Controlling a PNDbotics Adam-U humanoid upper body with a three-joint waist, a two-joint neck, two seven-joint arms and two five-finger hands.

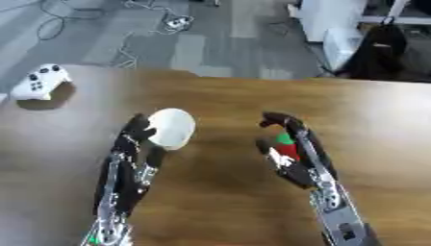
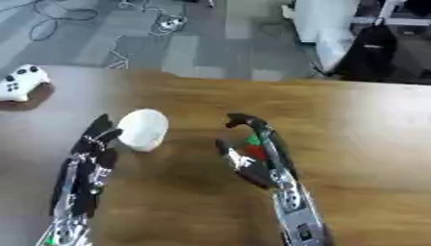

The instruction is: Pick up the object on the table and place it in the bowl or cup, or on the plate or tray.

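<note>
Right hand (image 1: 290,153): fingers open above a small red and green object (image 1: 286,145) on the table (image 1: 219,96).
Left hand (image 1: 131,158): fingers straight, just beside white bowl (image 1: 172,127).
Far left: white game controller (image 1: 40,82).

No readable text, label, brand, number or sign anywhere. White game controller (image 1: 38,82) on worktop (image 1: 370,120): only small dark marks, shape unclear. White bowl (image 1: 171,127): plain. Red-green object (image 1: 287,146) at right robot hand (image 1: 290,158): no lettering made out.
</note>
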